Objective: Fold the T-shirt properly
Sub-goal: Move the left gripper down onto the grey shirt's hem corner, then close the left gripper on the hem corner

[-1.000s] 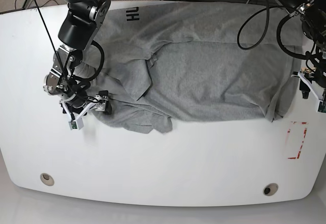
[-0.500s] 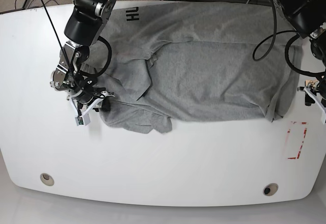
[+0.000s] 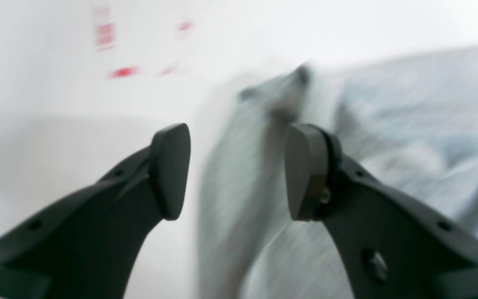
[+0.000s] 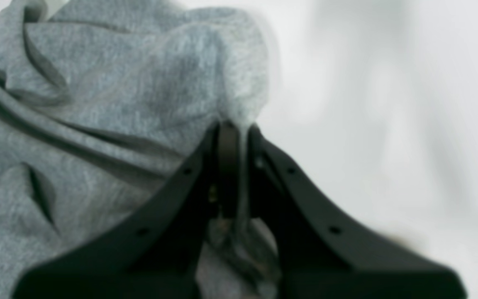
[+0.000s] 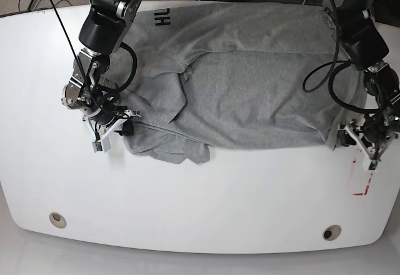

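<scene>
The T-shirt lies spread and rumpled across the white table, one side already doubled over. My right gripper has pinched shut on a bunched corner of grey cloth at that end, as I judge so I can lift it for a fold. My left gripper hangs with jaws apart just over the hem corner (empty, nothing between them). That view is smeared with blur, and the lettering is mostly folded under.
</scene>
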Tool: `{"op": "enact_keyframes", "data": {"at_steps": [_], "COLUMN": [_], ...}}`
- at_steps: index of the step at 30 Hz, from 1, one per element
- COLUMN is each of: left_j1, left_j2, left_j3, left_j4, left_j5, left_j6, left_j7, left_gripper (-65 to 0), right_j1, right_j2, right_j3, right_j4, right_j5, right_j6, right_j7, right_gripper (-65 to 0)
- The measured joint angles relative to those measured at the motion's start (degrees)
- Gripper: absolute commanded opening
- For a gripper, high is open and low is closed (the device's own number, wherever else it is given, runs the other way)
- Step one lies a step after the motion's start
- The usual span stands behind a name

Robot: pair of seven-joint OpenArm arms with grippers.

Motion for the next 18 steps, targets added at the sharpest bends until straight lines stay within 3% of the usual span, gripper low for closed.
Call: {"op": "enact_keyframes", "data": {"at_steps": [9,18], "left_j1": [-1.6,-2.4], "left_j2": [0.7,0.9], "left_j3": [7.0,9.2], "left_j4": [-8.5,-14.8], "left_j5": [-0.2,-0.3], "left_j6": [-0.1,0.0], "left_j7": [-6.4,-12.2], "left_gripper": [-30.4,-30.4], "right_j1": [0.0,0.0], "right_j2": [0.0,0.0], "right_j3": [0.0,0.0], "right_j4": [0.0,0.0], "right_j5": [0.0,0.2], "right_j6": [0.0,0.0], "right_j7": [0.1,0.0], "right_gripper": [-63.3,-63.3]}}
